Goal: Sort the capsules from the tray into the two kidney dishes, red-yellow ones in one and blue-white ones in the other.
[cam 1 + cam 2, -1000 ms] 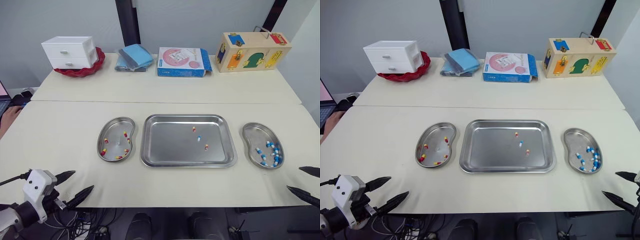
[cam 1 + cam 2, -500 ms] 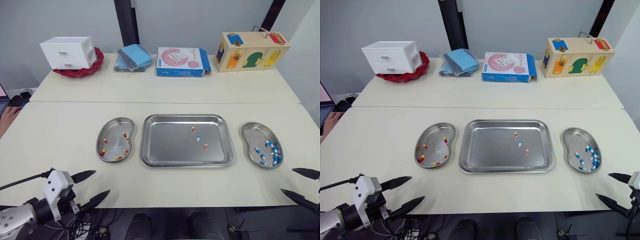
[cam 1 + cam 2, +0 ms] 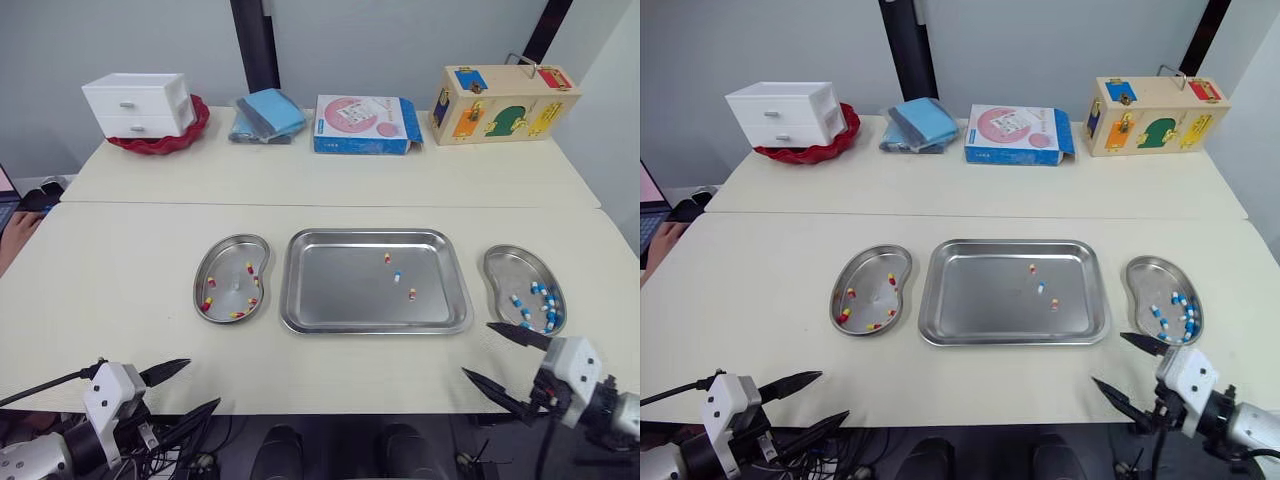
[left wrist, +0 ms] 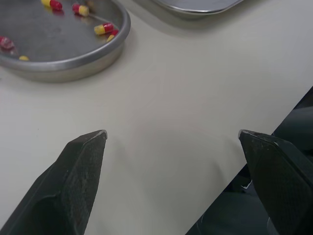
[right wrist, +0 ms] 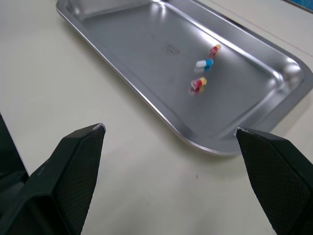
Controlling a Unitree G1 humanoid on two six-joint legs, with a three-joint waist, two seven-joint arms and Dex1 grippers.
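Our right gripper (image 3: 476,348) hangs over the near edge of the table (image 3: 120,280), just off the tray's near right corner, with its two fingers spread wide and nothing between them. Our left gripper (image 3: 200,382) is equally wide and empty at the near edge, left of the left kidney dish (image 3: 207,268).

The tray (image 3: 330,290) sits mid-table. Three capsules lie in its right half: a blue-white capsule (image 3: 397,277) between a far red-yellow capsule (image 3: 387,258) and a near red-yellow capsule (image 3: 411,294). They are close together but apart.

We judge the step to be the left arm's reach into the tray. The red-yellow ones suit this arm, since the left kidney dish, which holds the red-yellow capsules, lies just beside the tray's left edge.

To do it well, we should lift over the tray's raised rim rather than skim it. Then we narrow the fingers before descending and come straight down across the capsule's short width. Smooth steel will likely let a capsule roll or skate if we touch it off-centre.

The blue-white neighbour is the main obstruction, as wide fingers could knock it. That is probably better left to our right arm, nearer the dish already holding blue-white ones.

On the rear table (image 3: 300,170), well apart from the work, stand a white drawer unit (image 3: 138,103) in a red bowl (image 3: 190,130), blue cloths (image 3: 268,115), a blue-and-pink box (image 3: 365,123) and a wooden latch box (image 3: 505,102).
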